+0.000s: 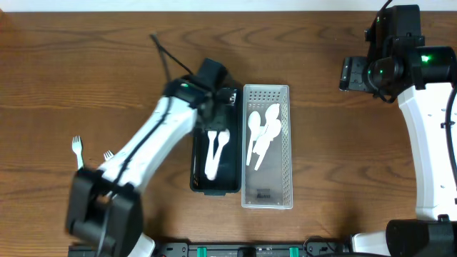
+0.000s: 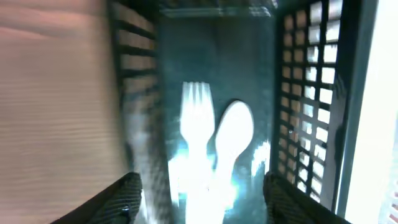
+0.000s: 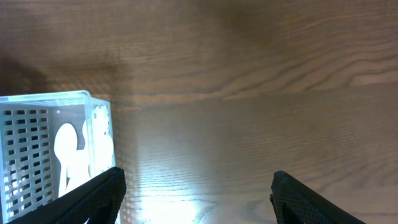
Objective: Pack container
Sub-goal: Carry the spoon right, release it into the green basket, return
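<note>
Two baskets: black basket (image 1: 214, 188) and white basket (image 1: 287, 143) stand at mid-table (image 1: 86, 64), long walls just beside each other.
Black basket contents: one white fork (image 2: 196, 118) and one white spoon (image 2: 233, 134), lying flat, side by side.
White basket contents: several white spoons (image 1: 260, 132), overlapping.
Loose items: two forks (image 1: 77, 150) on the wood near the base of the left arm (image 1: 150, 139), well apart from both baskets.
Left gripper (image 2: 202, 193): hangs over the black basket, fingers spread, nothing between them.
Right gripper (image 3: 199, 193): fingers wide apart, empty, over the table right of the white basket.
</note>
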Robot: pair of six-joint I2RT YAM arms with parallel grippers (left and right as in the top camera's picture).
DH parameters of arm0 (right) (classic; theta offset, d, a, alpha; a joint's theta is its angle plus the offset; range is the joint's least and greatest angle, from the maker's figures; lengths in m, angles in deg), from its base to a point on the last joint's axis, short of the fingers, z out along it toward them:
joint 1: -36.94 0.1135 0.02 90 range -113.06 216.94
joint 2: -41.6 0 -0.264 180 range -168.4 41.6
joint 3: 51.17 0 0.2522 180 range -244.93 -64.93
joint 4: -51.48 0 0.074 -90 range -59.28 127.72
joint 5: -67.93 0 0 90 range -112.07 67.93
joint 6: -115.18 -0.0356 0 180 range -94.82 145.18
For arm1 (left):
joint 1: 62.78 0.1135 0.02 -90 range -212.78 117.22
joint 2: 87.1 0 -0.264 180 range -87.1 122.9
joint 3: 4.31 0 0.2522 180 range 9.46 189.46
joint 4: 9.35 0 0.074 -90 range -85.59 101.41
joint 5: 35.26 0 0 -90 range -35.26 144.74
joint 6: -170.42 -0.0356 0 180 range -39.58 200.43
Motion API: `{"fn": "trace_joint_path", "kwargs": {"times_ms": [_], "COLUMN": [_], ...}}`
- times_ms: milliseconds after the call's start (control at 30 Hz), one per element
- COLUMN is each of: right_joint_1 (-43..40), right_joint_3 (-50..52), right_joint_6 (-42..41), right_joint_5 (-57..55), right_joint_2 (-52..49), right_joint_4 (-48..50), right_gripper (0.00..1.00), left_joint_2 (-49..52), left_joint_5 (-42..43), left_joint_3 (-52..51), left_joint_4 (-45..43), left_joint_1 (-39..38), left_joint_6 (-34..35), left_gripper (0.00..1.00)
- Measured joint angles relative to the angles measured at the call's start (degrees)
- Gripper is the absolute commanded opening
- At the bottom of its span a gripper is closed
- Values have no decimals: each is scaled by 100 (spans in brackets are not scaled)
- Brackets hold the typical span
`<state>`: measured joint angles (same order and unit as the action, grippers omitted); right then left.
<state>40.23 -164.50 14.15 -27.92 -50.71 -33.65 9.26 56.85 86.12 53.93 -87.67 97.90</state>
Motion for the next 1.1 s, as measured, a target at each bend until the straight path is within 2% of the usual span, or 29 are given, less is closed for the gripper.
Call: {"fn": "trace_joint_path", "kwargs": {"times_ms": [133,233,367,500,700,933,1100], "right_joint_1": [-2,-2,-2,-2,-2,-2,-2], "right_joint_3": [0,0,0,0,0,0,0], "right_joint_6": [44,90,118,136,216,256,256], "right_joint_5": [-17,-20,-20,-20,-20,-22,-22], "right_joint_2": [0,0,0,0,0,0,0], "right_joint_4": [-2,0,0,46,76,79,79], "right_gripper": [80,80,80,80,80,80,80], "left_joint_2": [-975,-1683,-2044,-1912,-1517,-973,-612], "left_joint_5": [-374,-647,-859,-887,-855,-520,-385], "left_joint_3": [109,225,293,98,-901,-2240,-2651], "left_joint_4": [205,535,970,1071,684,-363,-846], "left_joint_1": [577,1287,2264,3259,4050,4417,4489], "left_joint_6": [-35,-57,-55,201,651,802,804], "left_gripper": [78,81,82,82,83,82,82]}}
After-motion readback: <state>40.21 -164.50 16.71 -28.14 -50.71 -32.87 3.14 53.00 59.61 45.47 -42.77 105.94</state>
